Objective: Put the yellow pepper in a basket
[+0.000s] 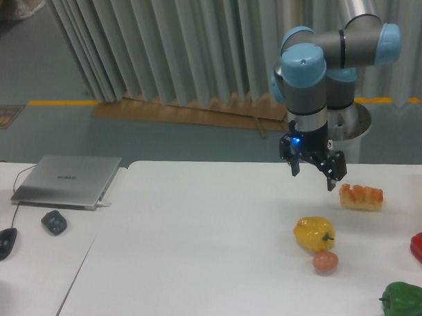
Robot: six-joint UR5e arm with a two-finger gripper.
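**Approach to the yellow pepper: gripper aloft, nothing held**

The gripper (313,173) hangs above the surface (208,234) with its two fingers spread and nothing between them. The yellow pepper (314,233) lies on the surface, nearer the camera than the gripper and below it, well apart from the fingers. Its dark stem points toward the right of the view.

Neighbours of the yellow pepper: a small reddish round item (324,262) sits just beside it on the camera side; an orange-and-pale food piece (361,196) lies beyond it to the right; a red pepper (421,248) and a green pepper (404,301) lie farther right. No basket is visible.

Judgement: the step in hand is the reach. The fingers should descend astride the pepper's widest lobes, clear of the stem, since the glossy skin may slip. The descent should avoid nudging the reddish item. The jaw opening looks close to the pepper's width; this warrants checking before closing.
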